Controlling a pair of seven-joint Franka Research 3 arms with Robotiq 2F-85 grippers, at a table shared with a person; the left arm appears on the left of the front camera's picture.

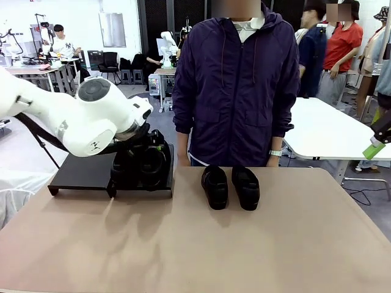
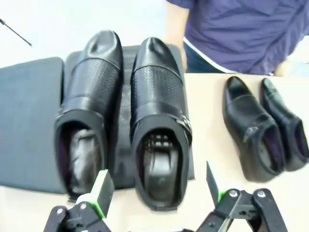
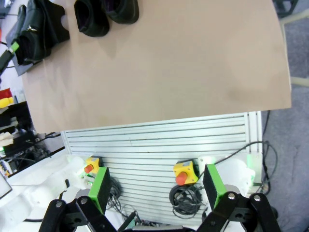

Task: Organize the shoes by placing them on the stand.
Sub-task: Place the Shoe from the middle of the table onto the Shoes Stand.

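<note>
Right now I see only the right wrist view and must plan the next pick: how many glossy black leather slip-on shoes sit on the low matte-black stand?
Observer: Two. The first shoe and second shoe lie side by side at the end of the stand nearer the middle of the tan table.
Operator: Is the left end effector gripping one?
Observer: No. The left end effector is open, its fingers straddling the second shoe's heel.
Operator: Where is the person?
Observer: The person stands at the far edge, right behind the third shoe and fourth shoe.
</note>
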